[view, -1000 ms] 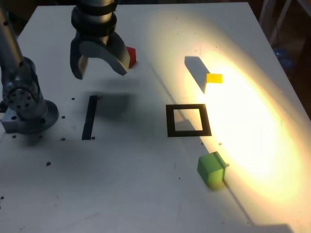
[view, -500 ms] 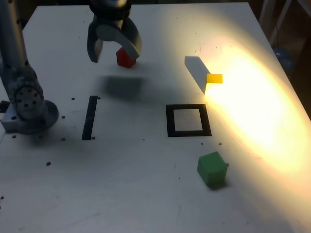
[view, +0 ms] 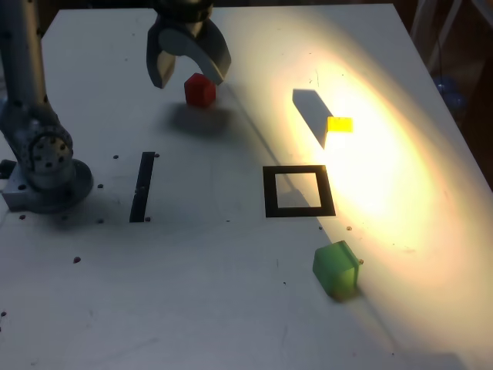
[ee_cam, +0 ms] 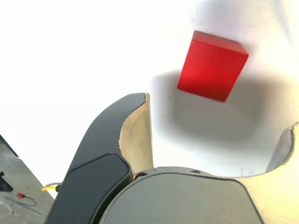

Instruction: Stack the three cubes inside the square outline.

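Tabletop scene from the exterior view, described from its left to its right. Robot base [view: 42,166] sits at the far left edge of the white table [view: 192,308]. Just to its right lies a narrow black strip [view: 142,186], which is not the target.

Further right and toward the back, the gripper [view: 187,65] hangs above the table with its jaws spread wide and nothing between them. Over the last second it has swung rightward and away from the camera, and the wrist has turned; a second ago it hid most of the red cube [view: 199,90], which is now in plain sight just in front of the open fingers, apart from them. In the wrist view the red cube [ee_cam: 212,65] lies ahead of the gap between the jaws, a little off centre.

Right of centre is the square outline [view: 299,191], a black frame with a white middle, still holding no cube. Beyond it, in a bright patch of light, sits the yellow cube [view: 340,123]; the green cube [view: 336,268] rests nearer the camera.

Likely meaning: the arm is lining up on the red cube for a first pick, with no stacking yet done.
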`<state>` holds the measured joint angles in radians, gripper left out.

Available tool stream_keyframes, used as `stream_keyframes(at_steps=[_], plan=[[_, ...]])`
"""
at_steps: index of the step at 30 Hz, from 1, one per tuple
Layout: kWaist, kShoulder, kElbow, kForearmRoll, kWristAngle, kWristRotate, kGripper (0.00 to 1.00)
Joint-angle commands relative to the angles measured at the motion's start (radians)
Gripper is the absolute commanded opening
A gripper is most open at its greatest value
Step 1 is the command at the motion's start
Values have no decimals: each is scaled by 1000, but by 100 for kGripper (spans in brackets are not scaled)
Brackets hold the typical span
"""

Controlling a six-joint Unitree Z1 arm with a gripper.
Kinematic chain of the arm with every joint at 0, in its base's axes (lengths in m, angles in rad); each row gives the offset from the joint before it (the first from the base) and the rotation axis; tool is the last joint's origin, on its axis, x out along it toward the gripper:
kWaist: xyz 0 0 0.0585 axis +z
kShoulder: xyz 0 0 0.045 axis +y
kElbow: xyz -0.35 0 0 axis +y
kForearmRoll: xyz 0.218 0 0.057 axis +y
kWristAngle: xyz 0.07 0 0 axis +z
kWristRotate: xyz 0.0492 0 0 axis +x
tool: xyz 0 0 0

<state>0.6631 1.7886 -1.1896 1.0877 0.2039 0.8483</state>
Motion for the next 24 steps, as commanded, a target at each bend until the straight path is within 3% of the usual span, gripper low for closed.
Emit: stream_keyframes(at_steps=[1, 16, 24], plan=[[7, 10, -9, -13, -1, 12, 97], [52, 124, -20, -114, 5, -1, 96], [63, 157, -26, -126, 11, -18, 79]])
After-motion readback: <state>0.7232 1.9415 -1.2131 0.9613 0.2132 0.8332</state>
